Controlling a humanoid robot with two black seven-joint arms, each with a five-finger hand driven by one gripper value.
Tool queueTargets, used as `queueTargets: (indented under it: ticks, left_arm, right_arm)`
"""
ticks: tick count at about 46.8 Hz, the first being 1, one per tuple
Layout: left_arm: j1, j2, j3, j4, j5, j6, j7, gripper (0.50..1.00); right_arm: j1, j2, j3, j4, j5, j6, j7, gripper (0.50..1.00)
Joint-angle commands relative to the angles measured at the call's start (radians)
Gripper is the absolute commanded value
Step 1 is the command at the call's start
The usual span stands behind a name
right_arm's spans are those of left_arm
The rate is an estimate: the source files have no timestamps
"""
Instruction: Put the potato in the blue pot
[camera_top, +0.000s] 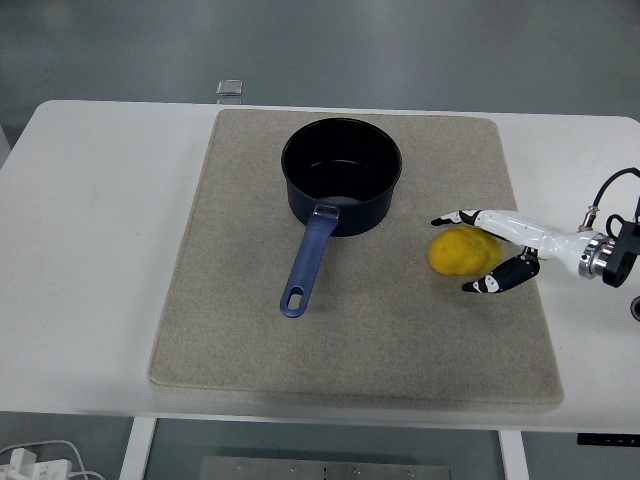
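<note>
The yellow potato (460, 250) lies on the beige mat, to the right of the blue pot (342, 188). The pot stands upright and empty at the mat's back middle, its blue handle (307, 260) pointing toward the near edge. My right hand (452, 254) comes in from the right edge with its fingers spread around the potato. The upper fingers (462, 215) lie along the potato's far side and the thumb (497, 279) is at its near right. The hand brackets the potato without closing on it. The left arm is out of view.
The beige mat (230, 330) covers most of the white table (90, 260). A small grey square object (230, 88) sits at the table's far edge. A cable (610, 185) loops at my right wrist.
</note>
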Motion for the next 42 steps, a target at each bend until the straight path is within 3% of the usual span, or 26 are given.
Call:
queueTargets:
  ticks: [1,42]
  left_arm:
    - [0.000,0.000,0.000,0.000,0.000,0.000,0.001,1.000]
    - [0.000,0.000,0.000,0.000,0.000,0.000,-0.001,1.000]
  right_arm:
    - [0.004,0.013,-0.008,-0.012,-0.003,0.008,0.005,0.500]
    - [0.021,0.022,-0.017,-0.049,0.017,0.012,0.004,0.500]
